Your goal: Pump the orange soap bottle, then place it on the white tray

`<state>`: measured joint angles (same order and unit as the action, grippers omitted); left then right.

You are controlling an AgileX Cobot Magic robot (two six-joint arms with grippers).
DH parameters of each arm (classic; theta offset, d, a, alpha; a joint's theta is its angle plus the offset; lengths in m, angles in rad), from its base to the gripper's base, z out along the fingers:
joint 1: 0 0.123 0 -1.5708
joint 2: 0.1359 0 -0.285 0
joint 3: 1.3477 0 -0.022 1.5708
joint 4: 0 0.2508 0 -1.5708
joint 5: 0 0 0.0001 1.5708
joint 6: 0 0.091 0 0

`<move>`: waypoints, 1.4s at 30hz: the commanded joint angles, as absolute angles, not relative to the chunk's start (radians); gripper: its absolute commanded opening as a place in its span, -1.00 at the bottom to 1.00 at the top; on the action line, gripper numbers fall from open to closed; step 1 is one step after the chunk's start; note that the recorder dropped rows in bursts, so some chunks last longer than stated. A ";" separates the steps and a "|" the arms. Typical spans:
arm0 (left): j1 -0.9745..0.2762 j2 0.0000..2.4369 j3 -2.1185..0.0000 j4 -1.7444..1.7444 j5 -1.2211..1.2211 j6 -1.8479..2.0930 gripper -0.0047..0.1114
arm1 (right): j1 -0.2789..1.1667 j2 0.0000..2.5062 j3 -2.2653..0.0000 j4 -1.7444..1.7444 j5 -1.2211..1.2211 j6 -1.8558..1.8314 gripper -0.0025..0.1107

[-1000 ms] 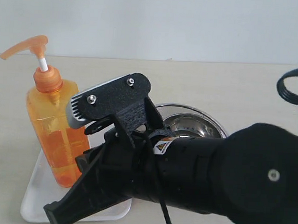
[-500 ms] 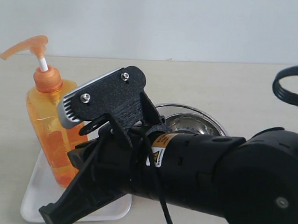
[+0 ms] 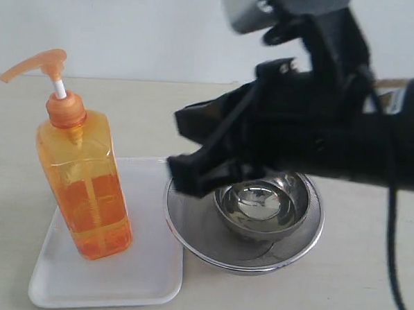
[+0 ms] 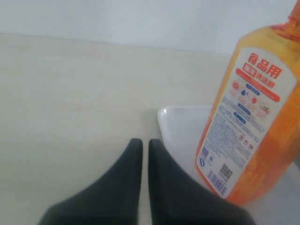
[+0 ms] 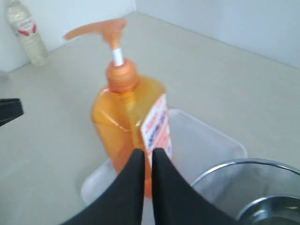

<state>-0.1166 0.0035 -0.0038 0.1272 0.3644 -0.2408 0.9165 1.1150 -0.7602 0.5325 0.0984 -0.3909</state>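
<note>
The orange soap bottle point(image 3: 87, 190) stands upright on the white tray point(image 3: 145, 277), its pump head up on the white stem. My right gripper point(image 3: 178, 150) hangs in the air to the right of the bottle, over the strainer's near rim and apart from the bottle; its fingers are shut with nothing between them. In the right wrist view the bottle point(image 5: 126, 112) and tray point(image 5: 206, 136) lie beyond the shut right gripper point(image 5: 144, 152). My left gripper point(image 4: 141, 141) is shut and empty, low by the tray's corner point(image 4: 180, 126), beside the labelled bottle point(image 4: 253, 117).
A round steel mesh strainer point(image 3: 196, 231) with a steel bowl point(image 3: 260, 203) in it sits right beside the tray. The strainer point(image 5: 234, 187) also shows in the right wrist view. A clear water bottle point(image 5: 26, 33) stands far off by the wall.
My right arm has lifted and drawn back to the right, away from the bottle and tray. The bottle stays upright on the tray.
</note>
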 commanded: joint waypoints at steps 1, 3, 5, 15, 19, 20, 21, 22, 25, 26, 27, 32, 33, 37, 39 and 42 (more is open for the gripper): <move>-0.115 0.000 0.000 0.119 0.365 -0.239 -0.84 | 0.748 1.016 -0.756 0.534 0.217 -0.374 -0.91; -0.115 0.000 0.000 0.119 0.365 -0.239 -0.84 | 0.669 0.971 -0.739 0.534 0.222 -0.374 -0.91; -0.115 0.000 0.000 0.119 0.365 -0.239 -0.84 | 0.585 0.918 -0.705 0.534 0.222 -0.371 -0.91; -0.115 0.000 0.000 0.119 0.365 -0.239 -0.84 | 0.263 0.531 -0.438 0.536 0.222 -0.325 -0.91; -0.115 0.000 0.000 0.119 0.365 -0.239 -0.84 | 0.175 0.337 -0.347 0.505 0.222 -0.326 -0.91; -0.115 0.000 0.000 0.119 0.365 -0.239 -0.84 | 0.158 0.297 -0.328 0.495 0.222 -0.328 -0.91; -0.115 0.000 0.000 0.119 0.365 -0.239 -0.84 | 0.147 0.264 -0.315 0.484 0.222 -0.328 -0.91; -0.115 0.000 0.000 0.119 0.365 -0.239 -0.84 | 0.138 0.238 -0.300 0.477 0.222 -0.331 -0.91; -0.115 0.000 0.000 0.119 0.365 -0.239 -0.84 | 0.113 0.193 -0.264 0.452 0.222 -0.338 -0.91; -0.115 0.000 0.000 0.119 0.365 -0.239 -0.84 | 0.098 0.183 -0.254 0.452 0.225 -0.338 -0.91; -0.115 0.000 0.000 0.119 0.365 -0.239 -0.84 | 0.083 0.176 -0.244 0.452 0.236 -0.338 -0.91; -0.115 0.000 0.000 0.119 0.365 -0.239 -0.84 | 0.013 0.172 -0.195 0.433 0.247 -0.350 -0.91; -0.115 0.000 0.000 0.119 0.365 -0.239 -0.84 | -0.001 0.172 -0.182 0.431 0.247 -0.350 -0.91; -0.115 0.000 0.000 0.119 0.365 -0.239 -0.84 | -0.062 0.172 -0.136 0.433 0.261 -0.347 -0.91; -0.115 0.000 0.000 0.119 0.365 -0.239 -0.84 | -0.087 0.172 -0.111 0.435 0.264 -0.338 -0.91; -0.115 0.000 0.000 0.119 0.365 -0.239 -0.84 | -0.096 0.172 -0.082 0.435 0.262 -0.339 -0.91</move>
<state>-0.1166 0.0035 -0.0038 0.1272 0.3644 -0.2408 -0.0837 0.1805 -0.1056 0.4433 0.2599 -0.3380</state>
